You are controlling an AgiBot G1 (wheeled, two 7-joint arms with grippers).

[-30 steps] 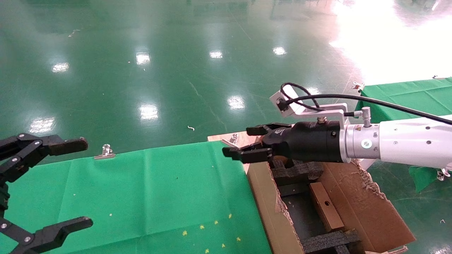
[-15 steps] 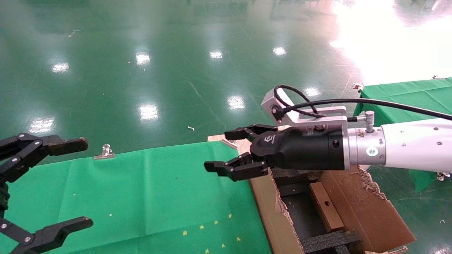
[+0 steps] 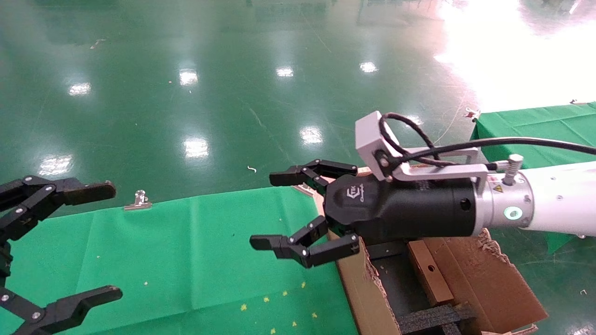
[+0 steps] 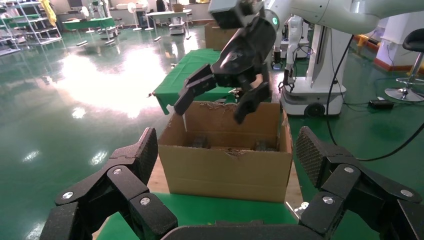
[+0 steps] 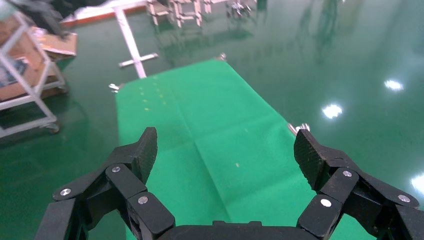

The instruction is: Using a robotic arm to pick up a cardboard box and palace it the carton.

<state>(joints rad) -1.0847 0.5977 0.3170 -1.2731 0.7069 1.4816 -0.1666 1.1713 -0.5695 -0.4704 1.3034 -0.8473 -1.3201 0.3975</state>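
Now | right gripper (image 3: pixel 279 210) spread wide, empty, above carton (image 3: pixel 358 298) edge | cardboard box (image 3: pixel 430 272) already inside | retreat clear of flaps | left gripper (image 3: pixel 109 242) parked, open

A robot lab or factory hall. A glossy green floor (image 3: pixel 186 93) fills the upper frame; the left wrist view shows racks (image 4: pixel 30 25), tables and another robot base (image 4: pixel 312 97).

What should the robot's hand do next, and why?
Probably pull back. The right gripper is open and holds nothing, out over the green cloth. A small cardboard box already lies inside the carton. The left gripper waits open at the head view's left edge.
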